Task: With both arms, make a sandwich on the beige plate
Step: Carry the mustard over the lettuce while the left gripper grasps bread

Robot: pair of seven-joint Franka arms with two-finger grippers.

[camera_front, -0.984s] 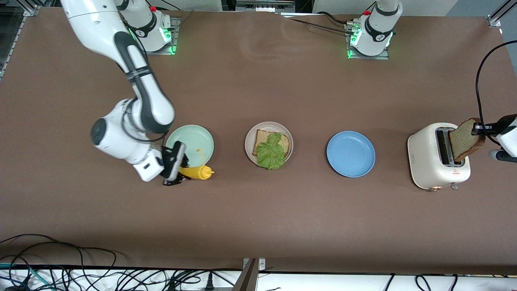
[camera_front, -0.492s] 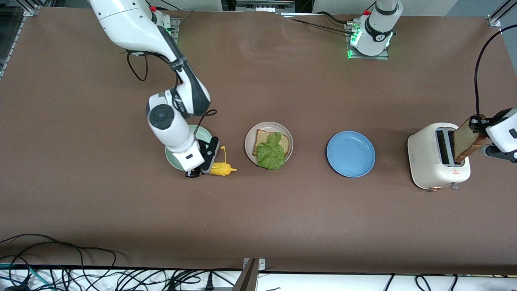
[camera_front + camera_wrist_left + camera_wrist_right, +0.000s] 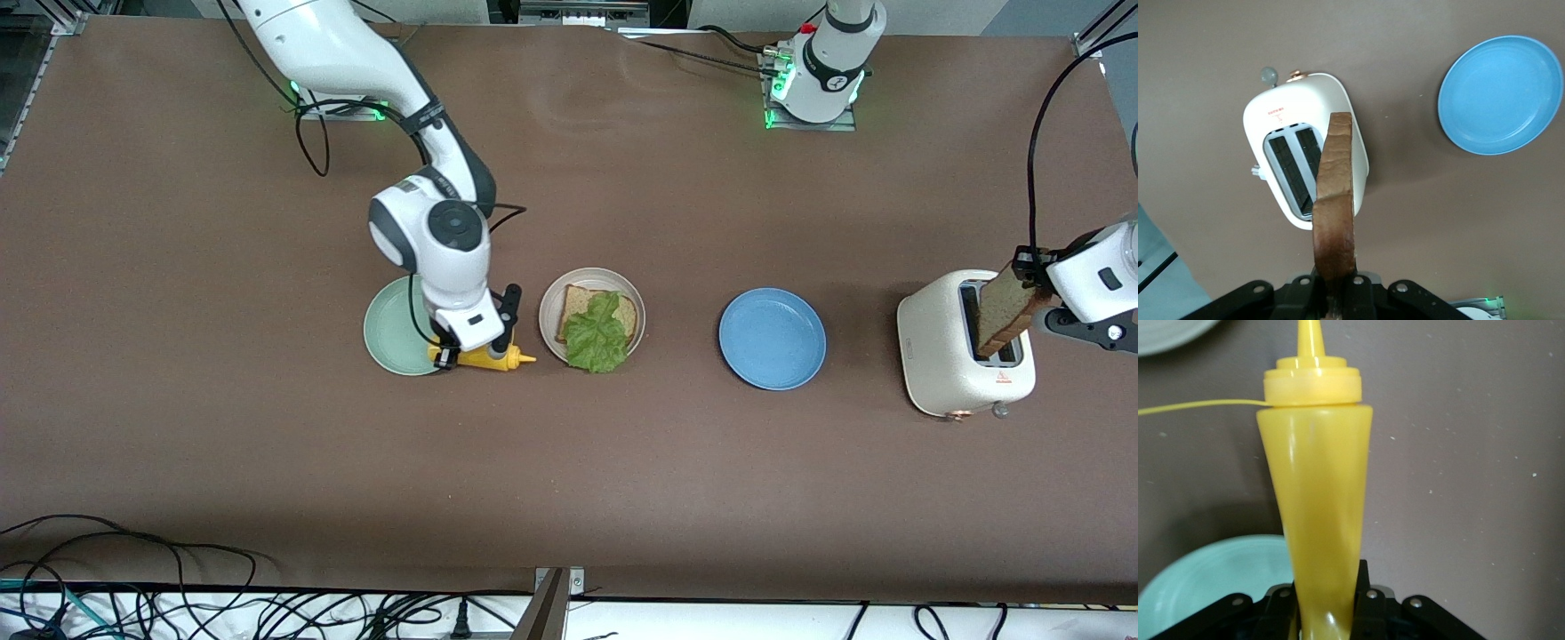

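Note:
The beige plate (image 3: 552, 302) sits mid-table and holds one brown bread slice (image 3: 576, 305) with a ruffled lettuce leaf (image 3: 597, 338) on top. My left gripper (image 3: 1029, 265) is shut on a second bread slice (image 3: 1003, 311), which hangs tilted over the slots of the toaster (image 3: 938, 351). The left wrist view shows that slice (image 3: 1335, 193) edge-on, pinched in the gripper (image 3: 1335, 293) above the toaster (image 3: 1281, 120). My right gripper (image 3: 469, 348) is shut on a yellow squeeze bottle (image 3: 494, 358), held level between the mint green plate and the beige plate, nozzle toward the beige plate. The bottle (image 3: 1317, 500) fills the right wrist view.
A mint green plate (image 3: 389, 327) lies toward the right arm's end, partly under the right wrist. A blue plate (image 3: 772, 339) lies between the beige plate and the toaster. Cables run along the table edge nearest the front camera.
The right arm has swung the yellow bottle from beside the mint green plate toward the beige plate. The left gripper has shifted its bread slice over the toaster's slots.

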